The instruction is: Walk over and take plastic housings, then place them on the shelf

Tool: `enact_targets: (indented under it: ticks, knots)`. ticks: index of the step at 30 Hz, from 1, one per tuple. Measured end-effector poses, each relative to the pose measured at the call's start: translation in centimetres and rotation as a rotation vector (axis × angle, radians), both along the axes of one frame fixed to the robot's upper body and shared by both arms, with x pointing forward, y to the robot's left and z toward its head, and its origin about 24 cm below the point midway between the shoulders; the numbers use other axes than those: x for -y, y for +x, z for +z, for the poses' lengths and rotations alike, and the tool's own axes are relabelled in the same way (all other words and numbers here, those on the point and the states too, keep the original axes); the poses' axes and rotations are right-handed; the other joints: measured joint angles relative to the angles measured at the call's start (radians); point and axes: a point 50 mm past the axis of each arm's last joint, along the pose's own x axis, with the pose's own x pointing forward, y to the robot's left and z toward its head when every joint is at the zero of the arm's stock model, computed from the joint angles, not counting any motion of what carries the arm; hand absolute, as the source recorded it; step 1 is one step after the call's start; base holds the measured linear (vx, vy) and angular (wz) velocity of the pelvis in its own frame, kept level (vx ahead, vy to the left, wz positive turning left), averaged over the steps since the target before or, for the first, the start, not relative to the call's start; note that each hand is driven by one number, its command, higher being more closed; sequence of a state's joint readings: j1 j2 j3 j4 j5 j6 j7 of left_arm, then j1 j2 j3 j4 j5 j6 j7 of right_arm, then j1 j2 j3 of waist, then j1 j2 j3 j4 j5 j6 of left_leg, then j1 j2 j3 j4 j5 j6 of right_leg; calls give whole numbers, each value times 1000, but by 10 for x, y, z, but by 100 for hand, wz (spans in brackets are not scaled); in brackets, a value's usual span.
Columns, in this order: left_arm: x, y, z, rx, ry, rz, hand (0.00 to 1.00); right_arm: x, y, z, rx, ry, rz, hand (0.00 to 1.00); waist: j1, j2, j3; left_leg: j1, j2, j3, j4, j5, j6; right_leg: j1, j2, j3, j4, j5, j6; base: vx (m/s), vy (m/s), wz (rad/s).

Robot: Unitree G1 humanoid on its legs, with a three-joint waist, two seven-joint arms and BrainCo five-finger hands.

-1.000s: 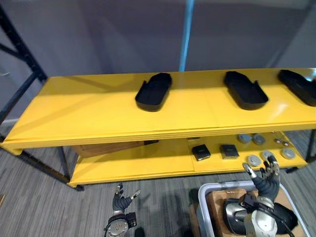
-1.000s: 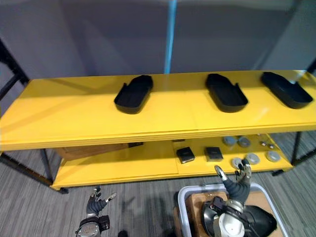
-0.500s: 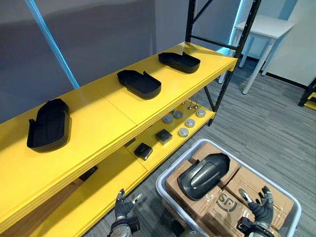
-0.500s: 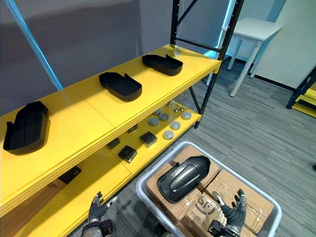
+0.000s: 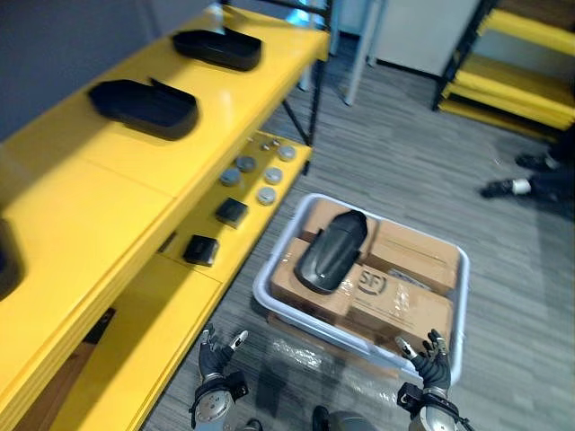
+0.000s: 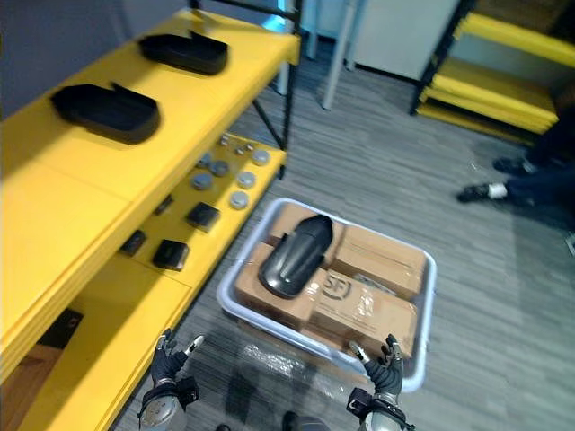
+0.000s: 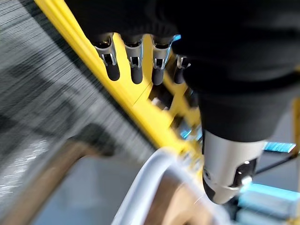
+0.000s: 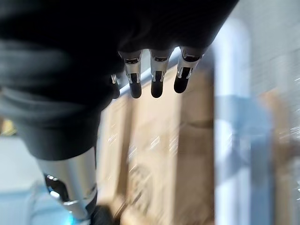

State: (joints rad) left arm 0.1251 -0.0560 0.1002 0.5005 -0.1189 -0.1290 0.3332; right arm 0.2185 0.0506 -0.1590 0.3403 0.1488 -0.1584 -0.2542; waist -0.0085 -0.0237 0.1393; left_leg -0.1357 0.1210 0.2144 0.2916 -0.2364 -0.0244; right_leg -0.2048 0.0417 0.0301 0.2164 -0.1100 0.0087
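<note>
**A:** Where is the plastic housing?

**B:** One dark plastic housing [image 5: 331, 251] lies in the middle of the frame. It rests rounded side up on the cardboard boxes [image 5: 404, 305] packed inside a pale bin [image 5: 462, 305]. Neither hand touches it.

**A:** And the hands?

**B:** Both are at the bottom edge. The left hand [image 5: 214, 357] is left of centre, over the grey floor [image 5: 404, 153], just beside the front edge of the shelf's lower tier. The right hand [image 5: 431, 357] is right of centre, at the bin's near right corner.

**A:** What are the fingers doing?

**B:** They are straight and spread on both hands, with nothing held. In the left wrist view the fingers [image 7: 111, 70] point out with the yellow shelf edge beyond them. In the right wrist view the fingers [image 8: 157, 86] hang over cardboard and the bin's pale rim.

**A:** What is on the shelf?

**B:** The yellow shelf [image 5: 90, 197] runs up the left side, from the lower left to the top centre. Its top tier carries a black housing [image 5: 144, 106] in the upper left. A second black housing [image 5: 218, 48] sits farther along, near the top, close to the first. The rim of a third housing [image 5: 5, 260] shows at the left border. The lower tier holds four small black boxes [image 5: 232, 212] and a cluster of grey discs [image 5: 266, 194].

**A:** Anything else?

**B:** A person's shoes [image 5: 512, 187] stand on the floor at the right edge. Another yellow rack [image 5: 530, 81] fills the upper right corner.
</note>
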Motion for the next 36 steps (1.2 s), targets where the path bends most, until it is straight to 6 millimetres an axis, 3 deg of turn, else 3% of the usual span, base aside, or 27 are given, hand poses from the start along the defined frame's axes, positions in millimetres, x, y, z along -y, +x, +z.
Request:
enact_targets:
  ticks: [4, 6, 9, 12, 17, 22, 25, 29, 34, 35, 36]
  knots:
    - [-6, -5, -8, -41, -30, 69, 0, 1, 3, 0, -7, -20, 16, 0, -1, 3, -1, 21, 13, 19, -86, 35, -34, 14, 31, 49, -155, 112, 0, -10, -38, -73]
    - [-6, -8, -13, -68, -40, 89, 0, 2, 5, -3, -22, -22, 23, 0, 4, 3, 0, 22, 6, 29, -109, 55, -32, 33, 25, 46, -228, 163, 6, -25, 6, -21]
    - [-6, -12, -19, -99, -50, 99, 0, 2, 7, -3, -27, -41, 35, 0, 20, 14, 8, 22, -13, 6, -112, 69, -26, 65, 0, 29, -275, 176, 2, -36, -10, 20]
    - [-6, -10, -20, -108, -44, 108, 0, 6, 20, -1, -19, -62, 49, 0, 29, 40, 33, 20, -34, -66, -113, 84, -23, 99, -23, -42, -290, 179, 5, -74, -7, 72]
    - [-8, -13, -24, -129, -33, 110, 0, 5, 73, 30, 109, -99, 48, 0, 63, 51, 78, -7, -58, -139, -149, 114, -24, 88, -43, -109, -299, 198, 4, -116, 1, 41]
    - [-5, -14, -26, -141, -22, 64, 0, 2, 138, 91, 303, -176, 42, 0, 106, 51, 147, -55, -88, -189, -178, 168, -3, 48, -71, -155, -299, 230, 9, -163, 15, 30]
    - [-6, -14, -25, -138, -16, 63, 0, -1, 165, 123, 372, -206, 35, 0, 136, 53, 185, -64, -98, -195, -175, 175, 6, 43, -80, -160, -299, 241, 14, -110, 22, 9]
    - [-7, -10, -23, -120, -1, 34, 0, -3, 198, 165, 430, -257, 27, 0, 140, 58, 218, -116, -106, -212, -134, 176, 8, 18, -88, -176, -299, 253, 15, -52, 26, 14]
    - [-4, 1, -16, -69, -7, -8, 0, 17, 230, 226, 466, -297, -67, 0, 172, 75, 286, -167, -108, -220, -90, 175, 7, -9, -91, -180, -297, 267, 20, -29, 26, 5]
    - [0, 8, -13, -43, -15, -36, 0, 30, 236, 254, 468, -334, -135, 0, 186, 89, 304, -211, -110, -222, -63, 170, 10, -42, -92, -180, -294, 273, 21, -9, 55, 2]
    - [1, 9, -12, -39, -13, -47, 0, 34, 237, 255, 446, -344, -152, 0, 185, 93, 308, -229, -110, -223, -39, 162, 12, -47, -92, -181, -294, 274, 22, 1, 57, -1]
